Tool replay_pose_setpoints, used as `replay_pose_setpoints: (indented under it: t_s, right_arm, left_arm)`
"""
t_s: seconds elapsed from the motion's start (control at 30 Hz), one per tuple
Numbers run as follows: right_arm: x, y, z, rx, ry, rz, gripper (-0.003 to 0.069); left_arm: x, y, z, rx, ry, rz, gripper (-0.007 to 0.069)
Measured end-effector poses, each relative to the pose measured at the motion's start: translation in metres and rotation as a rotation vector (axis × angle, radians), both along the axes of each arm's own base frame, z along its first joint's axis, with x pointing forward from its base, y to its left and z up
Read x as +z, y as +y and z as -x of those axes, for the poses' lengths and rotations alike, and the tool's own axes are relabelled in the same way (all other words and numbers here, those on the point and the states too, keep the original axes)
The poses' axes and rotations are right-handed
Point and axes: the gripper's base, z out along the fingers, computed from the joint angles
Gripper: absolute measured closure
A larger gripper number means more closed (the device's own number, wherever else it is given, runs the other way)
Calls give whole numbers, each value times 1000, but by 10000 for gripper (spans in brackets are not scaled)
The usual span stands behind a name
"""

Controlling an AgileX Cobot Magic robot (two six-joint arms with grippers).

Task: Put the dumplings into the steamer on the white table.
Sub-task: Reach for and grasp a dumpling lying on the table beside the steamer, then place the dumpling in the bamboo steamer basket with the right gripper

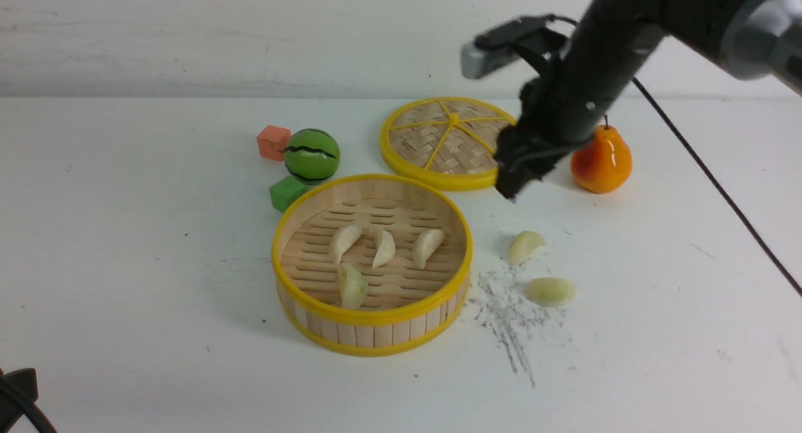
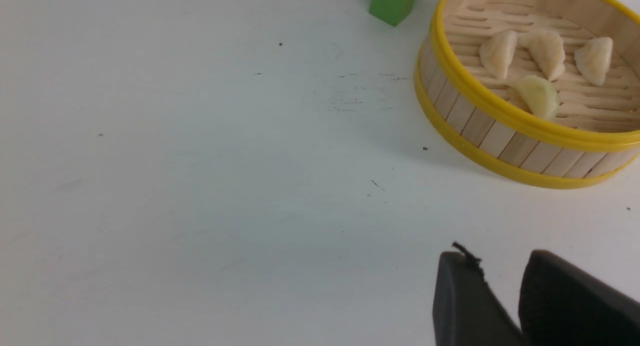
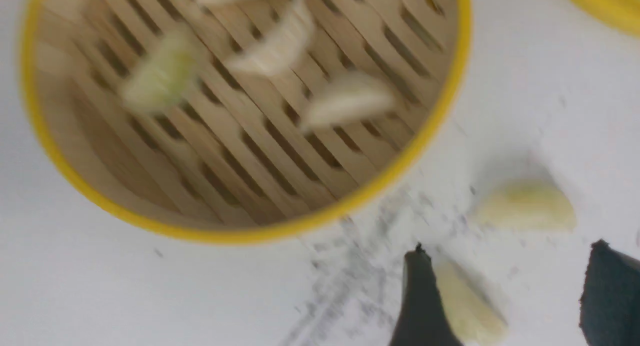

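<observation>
**Right arm poised over two loose dumplings; four sit in the steamer**

My right end effector (image 1: 510, 192) hangs above the worktop (image 1: 125, 264), jaws spread wide and nothing in them. Its wrist view is smeared by motion blur. Under it, just right of the steamer (image 1: 373, 316), two dumplings lie apart from each other: a cream dumpling (image 1: 525, 245) and, closer to me, a greenish dumpling (image 1: 549, 291). Both are beside a patch of grey scuff marks (image 1: 507, 320). In the right wrist view one of them shows between the fingers, but the blur stops me saying which.

As I judge it, the step in hand is picking one of these two. I want the arm steady first, then the jaws centred across the dumpling's short width and brought straight down. I would close gently, since a small rounded piece may squirt out sideways, and keep clear of its neighbour. The release should be low over bare slats, once past the yellow rim.

My left end effector (image 2: 505, 286) hangs raised at the near left, fingertips only slightly apart and empty, well away from the steamer.

The steamer holds four dumplings: three cream ones in a row across the middle and one greenish toward the near rim. The woven lid (image 1: 432, 141) lies flat behind it with nothing visible on it.
</observation>
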Motion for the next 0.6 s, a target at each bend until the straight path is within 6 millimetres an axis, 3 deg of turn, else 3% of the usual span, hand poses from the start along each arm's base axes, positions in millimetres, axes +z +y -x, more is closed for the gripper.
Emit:
replay_pose_setpoints:
  t_s: [0.13,0.23,0.43,0.6]
  right_arm:
    - [-59,-17,2,127,109,138,244]
    - [-83,-17,1,189,117,176,244]
    - [-110,-15,-7,200,122,182,251]
    - [-122,-15,-8,201,148,184,377]
  left_arm:
    - [1,-1,0,-5,-9,5,449]
    - [3,-2,-1,-16,-30,10,449]
    - [3,-2,-1,-18,-34,10,447]
    - [3,-2,-1,-18,-34,10,447]
